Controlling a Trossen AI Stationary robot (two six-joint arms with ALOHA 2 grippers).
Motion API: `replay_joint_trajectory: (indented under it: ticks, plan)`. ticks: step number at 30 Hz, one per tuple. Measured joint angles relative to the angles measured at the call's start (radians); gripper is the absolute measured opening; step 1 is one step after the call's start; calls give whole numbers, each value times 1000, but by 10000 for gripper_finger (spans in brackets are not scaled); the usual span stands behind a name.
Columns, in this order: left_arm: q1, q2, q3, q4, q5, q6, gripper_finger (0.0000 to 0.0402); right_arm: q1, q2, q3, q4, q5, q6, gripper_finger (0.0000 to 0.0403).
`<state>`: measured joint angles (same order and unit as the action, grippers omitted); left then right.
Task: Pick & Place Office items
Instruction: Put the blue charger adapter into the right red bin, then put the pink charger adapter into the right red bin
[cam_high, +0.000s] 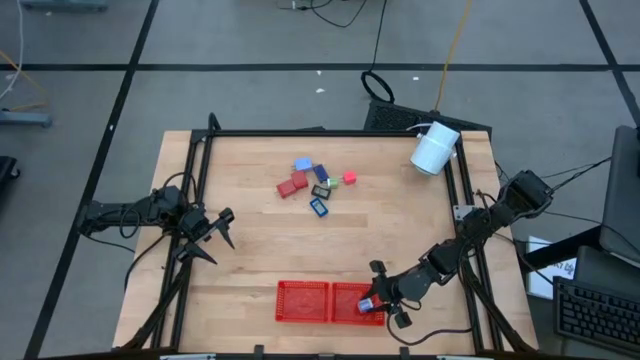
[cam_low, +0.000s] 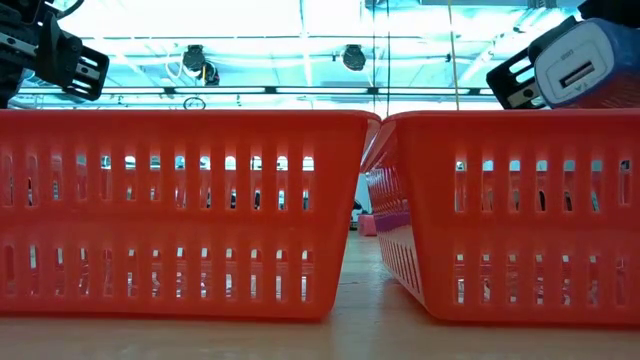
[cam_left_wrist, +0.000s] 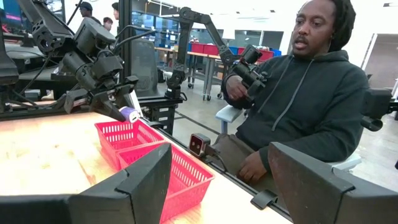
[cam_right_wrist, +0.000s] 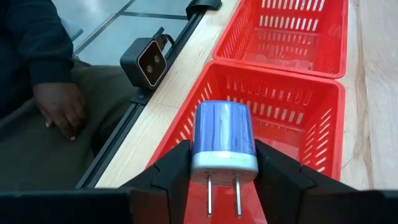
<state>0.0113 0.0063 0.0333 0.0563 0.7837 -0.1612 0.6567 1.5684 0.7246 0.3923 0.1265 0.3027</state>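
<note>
The right hand (cam_high: 380, 300) pinches a blue charger (cam_right_wrist: 224, 140) over the red trays (cam_high: 305, 300) at the wooden counter's (cam_high: 250, 250) near edge; the left hand (cam_high: 212, 238) hangs spread.

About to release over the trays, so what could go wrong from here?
1. The right gripper holds the blue charger over the inside of the right tray; released there it might clip the rim and land outside.
2. The table edge is just beyond the near rim, so a bounce could go to the floor.
3. The trays sit side by side; drift could put it in the left tray.
</note>
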Motion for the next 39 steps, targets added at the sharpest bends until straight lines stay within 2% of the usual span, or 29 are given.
replay_joint_trajectory:
  ticks: [15,39]
  plan:
    - [0,0,0,0,0,0,271,0,0,0,0,2,30,202]
    - [0,0,0,0,0,0,271,-14,0,0,0,7,27,198]
